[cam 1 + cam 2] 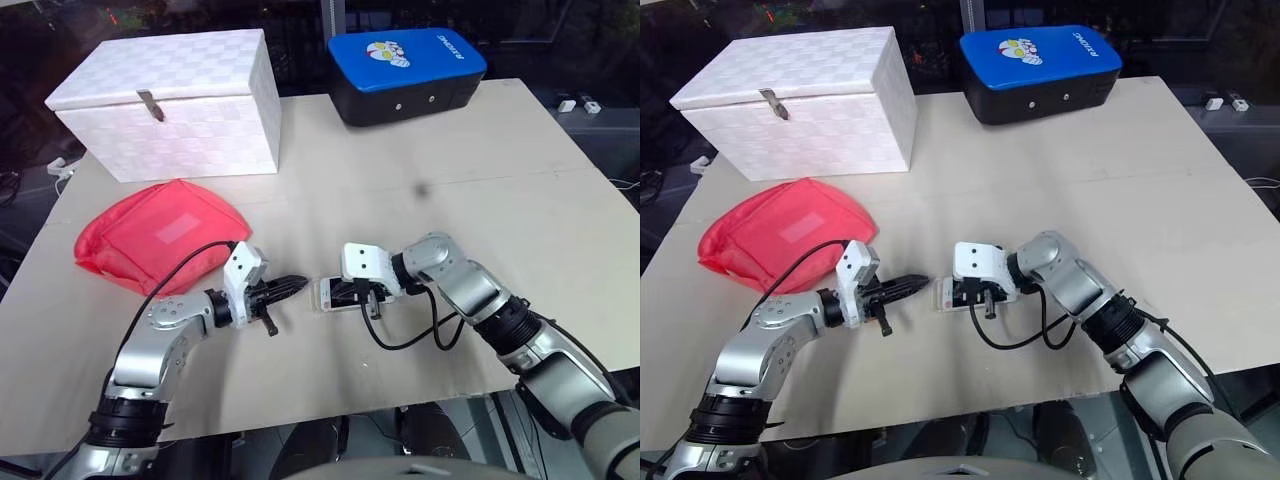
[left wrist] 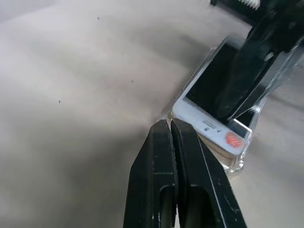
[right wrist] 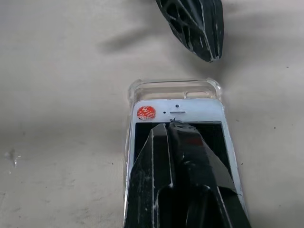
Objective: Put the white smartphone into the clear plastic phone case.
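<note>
The white smartphone (image 3: 180,108) lies screen up on the clear plastic phone case (image 3: 171,88), near the table's front middle. A red sticker marks its end bezel, and the case's end rim shows just beyond that end. My right gripper (image 3: 169,124) is shut, its tips resting on the screen near the sticker end. In the left eye view it (image 1: 345,294) reaches over the phone (image 1: 326,294) from the right. My left gripper (image 1: 298,285) is shut with nothing in it, pointing at the case's end from the left, a small gap away (image 2: 171,127).
A red fabric pouch (image 1: 160,240) lies behind my left arm. At the back left stands a white lidded box (image 1: 170,100), with a blue and black case (image 1: 405,65) at the back middle. The table's front edge (image 1: 330,415) is crossed by both arms.
</note>
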